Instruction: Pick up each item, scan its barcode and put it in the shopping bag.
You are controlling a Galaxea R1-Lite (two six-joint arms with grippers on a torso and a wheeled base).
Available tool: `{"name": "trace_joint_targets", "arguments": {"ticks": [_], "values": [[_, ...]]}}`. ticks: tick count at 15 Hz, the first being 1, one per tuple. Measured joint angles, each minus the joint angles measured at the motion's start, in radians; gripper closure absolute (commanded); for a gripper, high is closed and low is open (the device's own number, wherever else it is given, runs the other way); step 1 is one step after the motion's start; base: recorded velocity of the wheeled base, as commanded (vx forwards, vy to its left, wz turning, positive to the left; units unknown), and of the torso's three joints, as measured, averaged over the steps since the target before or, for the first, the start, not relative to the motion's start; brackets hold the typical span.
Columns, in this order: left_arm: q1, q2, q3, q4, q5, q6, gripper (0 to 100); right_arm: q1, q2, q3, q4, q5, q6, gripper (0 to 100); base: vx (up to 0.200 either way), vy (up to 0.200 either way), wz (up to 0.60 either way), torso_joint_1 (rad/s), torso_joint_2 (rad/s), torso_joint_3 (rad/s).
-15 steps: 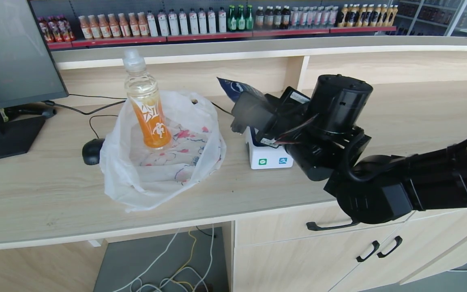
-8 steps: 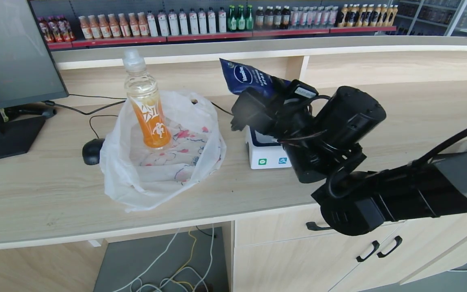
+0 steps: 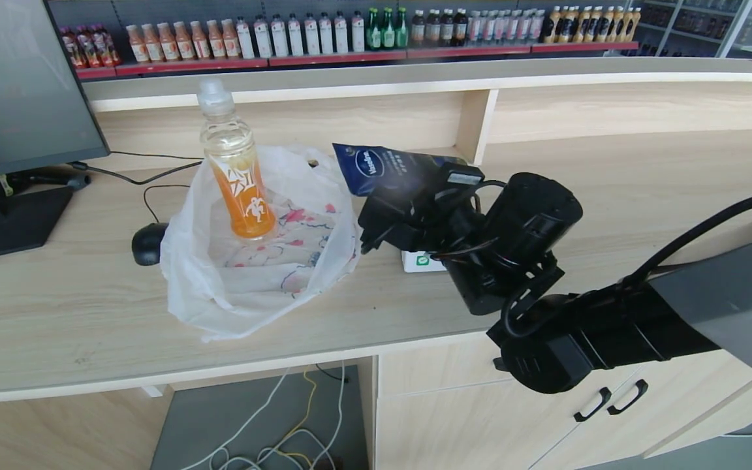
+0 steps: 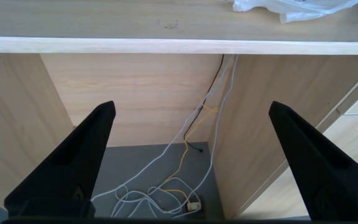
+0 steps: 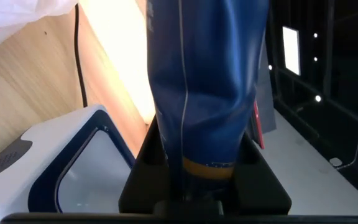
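Right gripper (image 3: 397,207): jaws clamped on dark blue plastic pouch (image 3: 382,168), at 3 o'clock of white plastic shopping bag (image 3: 252,277). Left gripper (image 4: 190,107): jaws wide, below light wooden surface (image 4: 104,25).

right arm (image 3: 585,333): black, cylindrical wrist | grey shell (image 3: 728,294) | black cable (image 3: 696,245) | fingers (image 4: 67,168): black wedges

Shop: drink shelves (image 3: 350,60), checkout counter (image 3: 89,307)

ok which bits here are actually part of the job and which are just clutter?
Job: blue pouch in right pincer; white scanner; shopping bag; orange drink bottle standing in the bag.
Lying about: monitor; mouse; shelf bottles behind; cables under the counter.
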Motion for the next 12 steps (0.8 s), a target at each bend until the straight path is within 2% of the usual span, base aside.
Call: {"name": "trace_joint_targets", "arguments": {"ticks": [6,8,12], "values": [[0.0,0.0,0.0,0.0,0.0,0.0,0,0.001,0.0,0.044,0.0,0.041,-0.028,100,0.0,0.0,0.0,0.0,0.0,0.0],[0.0,0.0,0.0,0.0,0.0,0.0,0,0.0,0.0,0.059,0.001,0.101,-0.061,100,0.0,0.0,0.0,0.0,0.0,0.0],[0.0,0.0,0.0,0.0,0.0,0.0,0,-0.007,0.0,0.076,0.001,0.112,-0.064,100,0.0,0.0,0.0,0.0,0.0,0.0]]}}
